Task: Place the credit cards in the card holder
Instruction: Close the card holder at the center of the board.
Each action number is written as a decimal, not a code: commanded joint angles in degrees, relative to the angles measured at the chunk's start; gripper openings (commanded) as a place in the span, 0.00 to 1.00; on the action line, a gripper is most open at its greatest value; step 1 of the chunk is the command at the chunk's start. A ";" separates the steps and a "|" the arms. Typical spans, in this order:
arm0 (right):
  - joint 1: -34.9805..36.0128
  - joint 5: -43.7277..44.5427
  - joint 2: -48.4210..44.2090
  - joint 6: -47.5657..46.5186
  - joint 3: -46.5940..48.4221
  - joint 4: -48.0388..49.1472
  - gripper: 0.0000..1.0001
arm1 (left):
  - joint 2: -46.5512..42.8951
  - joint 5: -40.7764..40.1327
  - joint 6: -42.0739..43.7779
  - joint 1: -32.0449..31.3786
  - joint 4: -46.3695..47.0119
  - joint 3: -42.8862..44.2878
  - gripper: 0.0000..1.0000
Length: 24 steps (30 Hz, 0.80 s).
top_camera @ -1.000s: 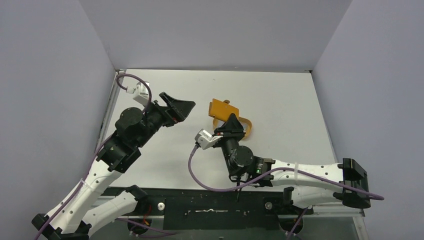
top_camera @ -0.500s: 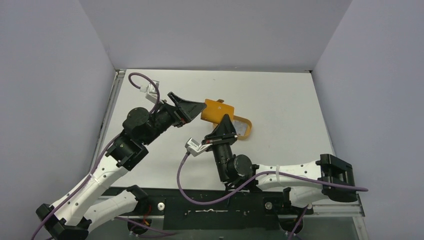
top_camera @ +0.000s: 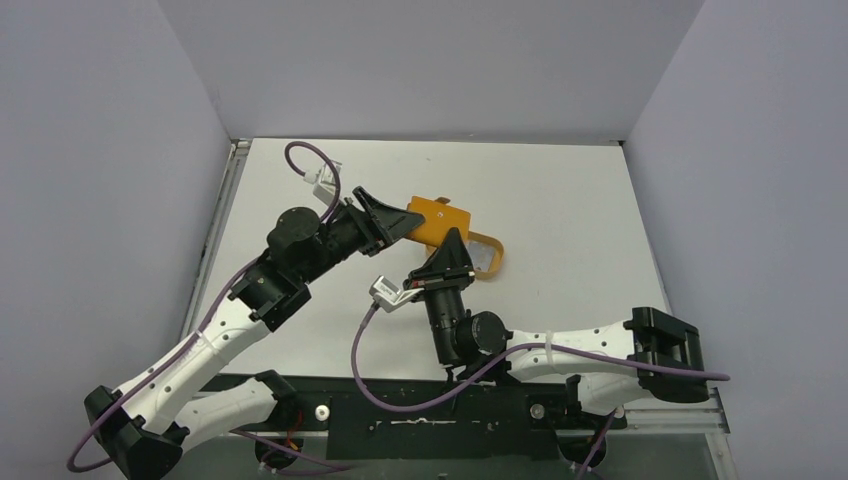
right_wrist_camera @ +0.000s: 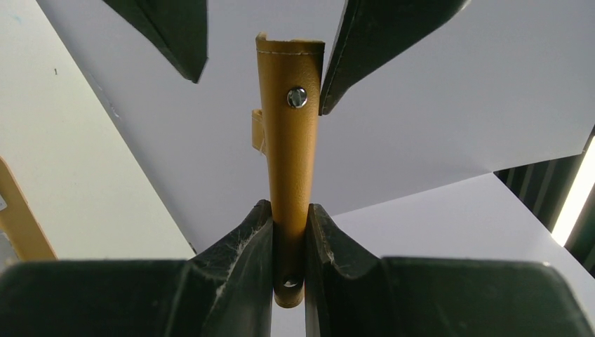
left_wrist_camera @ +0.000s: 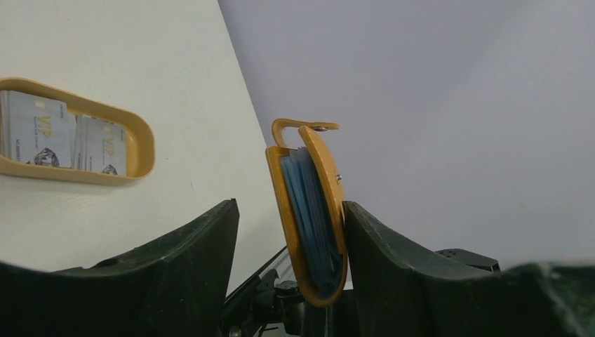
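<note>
The top camera looks down from above and behind the arm bases, far enough off to take in the whole tabletop. The left wrist camera looks out over the left gripper, with the holder close at centre and the tray at upper left. The right wrist camera looks along the right gripper at the same holder from very near.

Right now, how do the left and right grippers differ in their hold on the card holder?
The right gripper is shut on one end of the card holder, both fingers pressed to it; the left gripper is open around the other end, one finger apparently against it, one clear. From above, the right gripper reaches in from the near side, the left gripper from the left. Both straddle the same holder.
</note>
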 commanded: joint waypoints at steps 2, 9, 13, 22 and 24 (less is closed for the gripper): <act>0.68 -0.28 0.06 -0.56 1.96 4.39 0.00 | 0.27 1.50 -1.48 -0.35 6.02 2.23 0.52; 0.68 0.01 0.23 -0.48 2.35 4.67 0.00 | 1.43 3.15 -1.87 -0.92 6.63 2.40 0.44; 0.75 0.15 0.28 -0.47 2.50 4.80 0.00 | 1.59 3.25 -1.89 -0.93 7.35 2.02 0.27; 2.68 5.59 -0.30 7.14 4.22 -6.18 0.46 | 1.24 1.63 -0.79 0.22 7.81 1.73 0.00; 3.70 6.81 -3.25 19.19 5.17 -22.12 0.77 | 0.71 1.01 -0.59 2.30 6.85 1.80 0.00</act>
